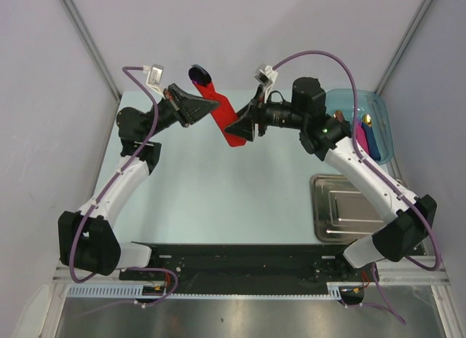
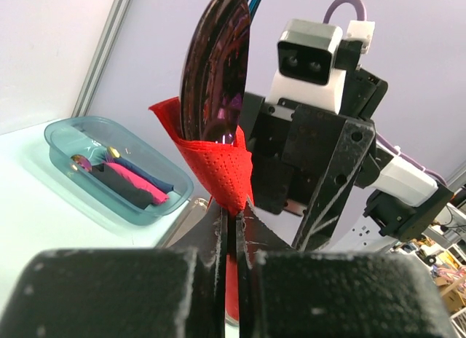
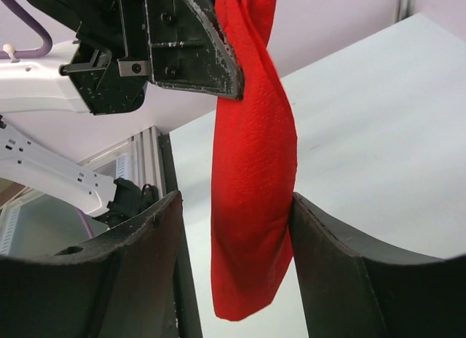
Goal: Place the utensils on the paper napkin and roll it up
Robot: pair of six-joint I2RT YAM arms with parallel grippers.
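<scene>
**Left jaws clenched on the napkin roll, right jaws spread around its lower end**

Both arms reach over the pale table (image 1: 218, 192) and meet above its far half. The left gripper (image 2: 231, 232) is squeezed tight on the red paper napkin (image 3: 251, 156), with the paper pinched between the two fingers and no gap showing. The napkin is rolled into a loose twisted tube and hangs in the air clear of the table.

The right gripper (image 3: 237, 214) stands released, with its fingers on either side of the tube's lower part. The roll lies against the finger on the right of the wrist view, and a clear gap shows between it and the other finger.

The purple bowl of the spoon (image 2: 217, 68) sticks out of the upper end of the roll, above the left fingers. The rest of the spoon is hidden in the paper, and the tips of the blue utensil show behind its bowl.

A metal tray (image 1: 342, 207) lies on the table beside the right arm. Behind it, at the far right corner, sits a clear teal tub (image 2: 109, 201). The tub holds other rolled napkins side by side, a pink one (image 2: 142, 181) and a dark one (image 2: 120, 186). A small gold spoon head (image 2: 113, 152) pokes out at their end.
</scene>
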